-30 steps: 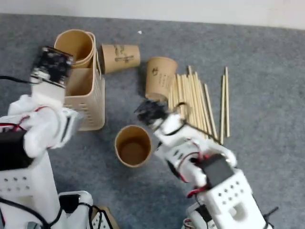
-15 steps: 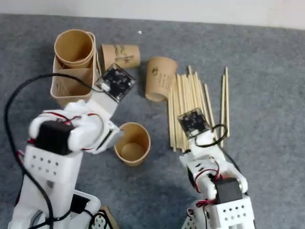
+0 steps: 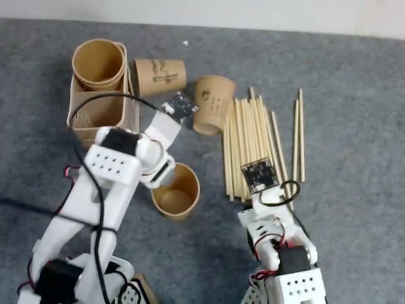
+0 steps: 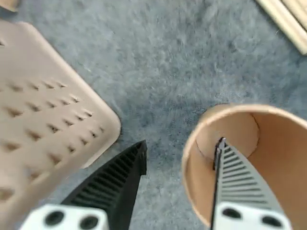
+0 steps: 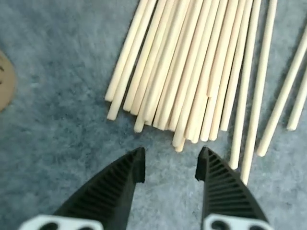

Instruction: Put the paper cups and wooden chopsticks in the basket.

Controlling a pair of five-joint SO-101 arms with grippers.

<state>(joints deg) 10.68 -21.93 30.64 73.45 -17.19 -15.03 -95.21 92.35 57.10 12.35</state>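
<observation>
An upright paper cup stands at the table's middle, next to the beige basket, which holds stacked cups. My left gripper is open astride this cup's rim, one finger inside and one outside, close to the basket's corner. Two more cups lie on their sides. A bundle of wooden chopsticks lies to the right. My right gripper is open just short of the near ends of the chopsticks, holding nothing.
Two loose chopsticks lie apart to the right of the bundle. A cable loops over the basket. Grey carpet covers the table. A cup's edge shows beside the right gripper.
My left arm swung from above the basket rightwards to the upright cup. My right arm drew away from that cup and back to the near ends of the chopsticks.
</observation>
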